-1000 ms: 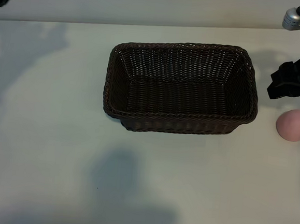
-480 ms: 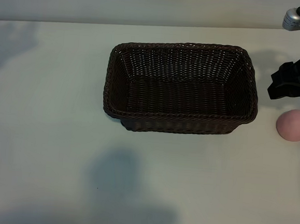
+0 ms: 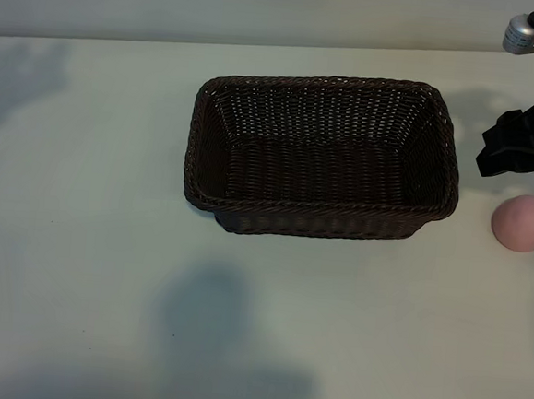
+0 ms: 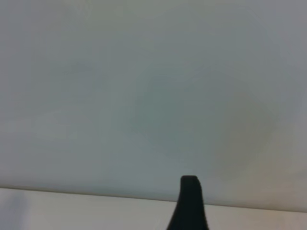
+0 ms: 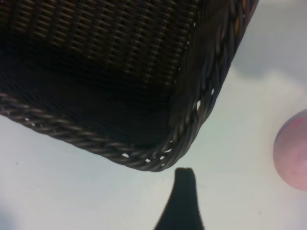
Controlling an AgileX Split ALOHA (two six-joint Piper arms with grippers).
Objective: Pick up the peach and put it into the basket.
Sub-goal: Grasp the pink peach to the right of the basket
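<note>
The dark brown wicker basket [image 3: 322,205] stands in the middle of the white table with nothing inside it. The pink peach [image 3: 522,221] lies on the table to the basket's right, close to the view's right edge. My right gripper [image 3: 506,154] hovers just behind the peach, beside the basket's right end, open and holding nothing. In the right wrist view one dark finger [image 5: 183,201] shows near a corner of the basket [image 5: 144,160], with the peach [image 5: 293,151] off to one side. The left wrist view shows one finger [image 4: 189,203] before a blank wall; that gripper holds nothing.
White table [image 3: 79,240] stretches to the left of and in front of the basket, crossed by soft shadows. A pale wall [image 3: 264,5] runs along the table's far edge. A silver part of the right arm [image 3: 525,33] sits at the top right.
The left arm's dark tip at the exterior view's top left corner has gone out of view and its shadow has shifted. The right arm, peach and basket have not moved.
</note>
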